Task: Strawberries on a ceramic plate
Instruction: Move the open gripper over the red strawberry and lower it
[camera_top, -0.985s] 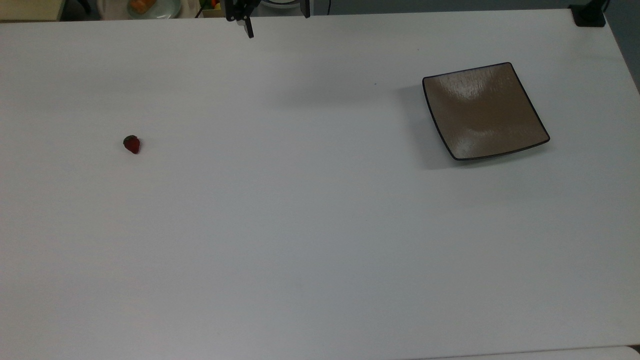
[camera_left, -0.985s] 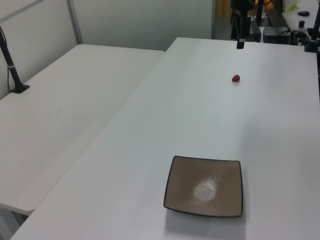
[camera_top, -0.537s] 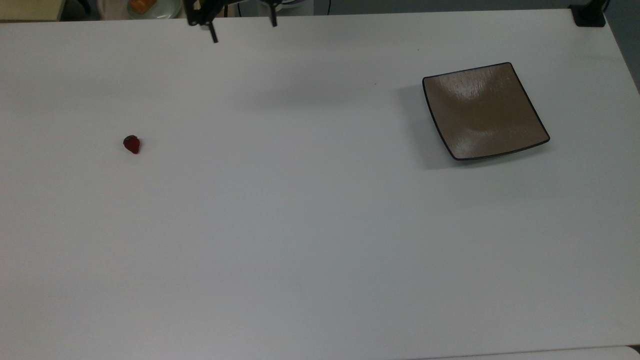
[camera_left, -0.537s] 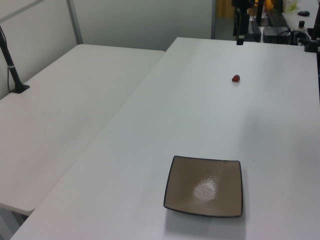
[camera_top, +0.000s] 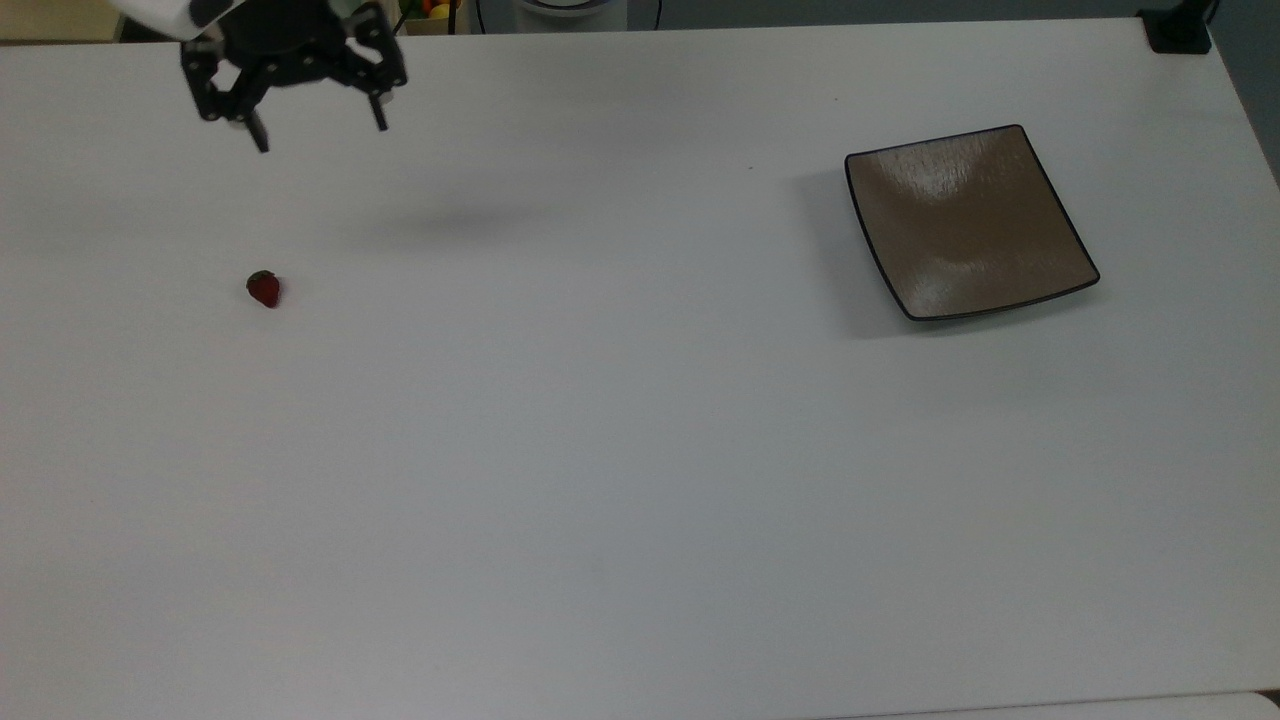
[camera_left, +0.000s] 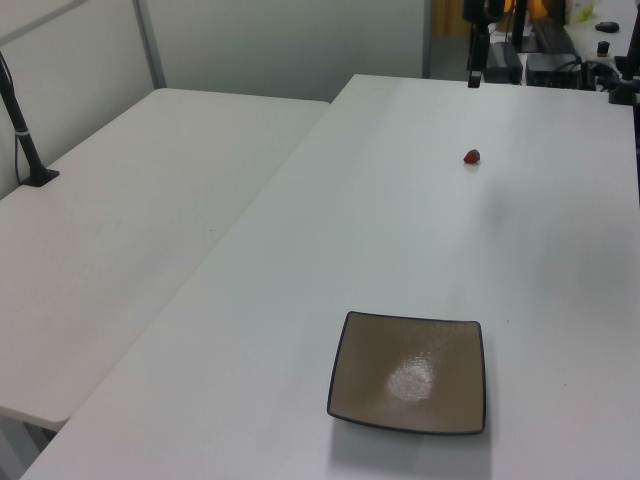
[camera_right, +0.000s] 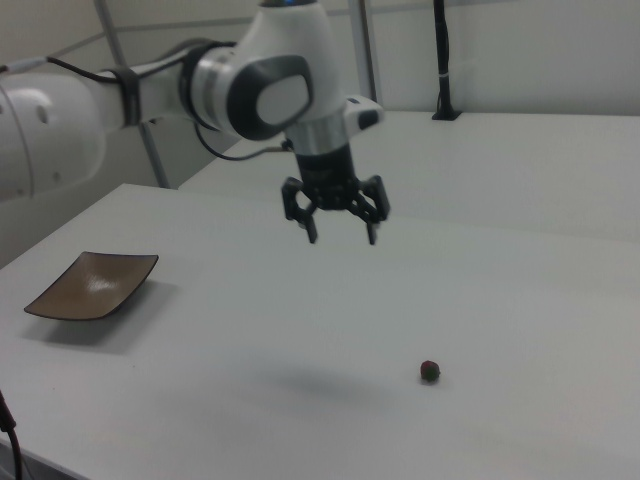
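The gripper (camera_top: 318, 133) hangs in the air above the white counter (camera_top: 600, 450), near the far edge in the top view's upper left, with its two black fingers (camera_top: 261, 135) spread wide apart and nothing between them. In the right view the gripper (camera_right: 341, 235) points straight down from the white arm (camera_right: 150, 85), well clear of the surface, and a soft shadow lies on the counter (camera_right: 330, 400) below it. The strawberry (camera_top: 264, 289) lies alone on the counter, below the gripper in the top view and apart from it; its dark leafy cap faces toward the top view's upper left. In the right view the strawberry (camera_right: 430, 371) sits lower and to the right of the gripper, and in the left view the strawberry (camera_left: 472, 156) shows as a small red spot far up the counter (camera_left: 330, 250). The ceramic plate (camera_top: 968, 222), square, glossy brown with a thin dark rim and upturned corners, rests on the counter at the top view's right, well apart from the fruit, and is bare. In the left view the ceramic plate (camera_left: 410, 372) is close to the near edge, and in the right view the ceramic plate (camera_right: 93, 284) is at the far left.
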